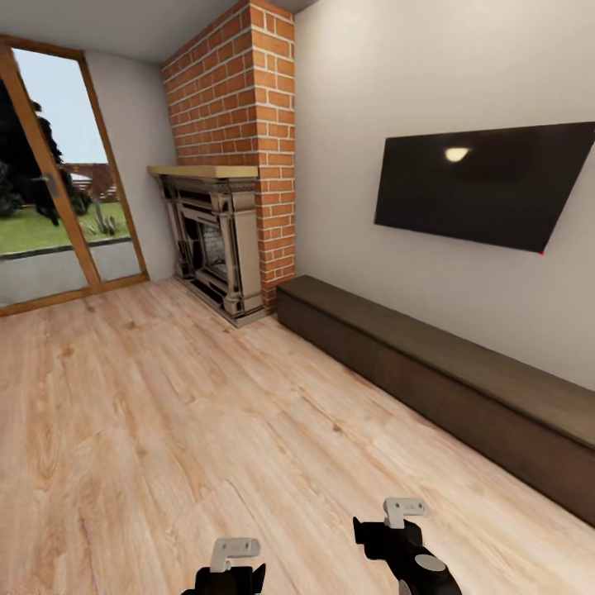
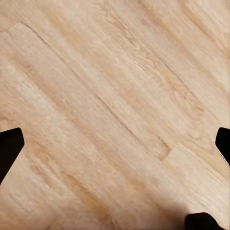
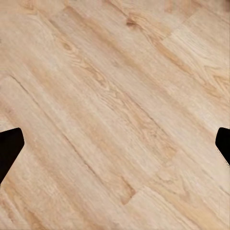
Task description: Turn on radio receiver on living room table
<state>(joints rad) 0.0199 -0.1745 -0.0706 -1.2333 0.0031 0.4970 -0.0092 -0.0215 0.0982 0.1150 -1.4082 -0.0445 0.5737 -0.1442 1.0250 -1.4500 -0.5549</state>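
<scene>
The picture's edge cuts off both arms at the bottom, the television (image 1: 487,186) and the bench (image 1: 463,388). The glass door (image 1: 49,190) is cut off too.

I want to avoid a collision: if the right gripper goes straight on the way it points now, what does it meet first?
The right gripper points at the wooden floor; nothing lies between, so it would likely meet the floor first. Its depth is unclear.

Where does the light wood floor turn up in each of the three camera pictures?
Head view: the wood floor spreads from the fireplace down to both grippers.
Left wrist view: planks behind the dark fingertips.
Right wrist view: planks behind the fingertips.
Shared landmark: the floor itself.
</scene>
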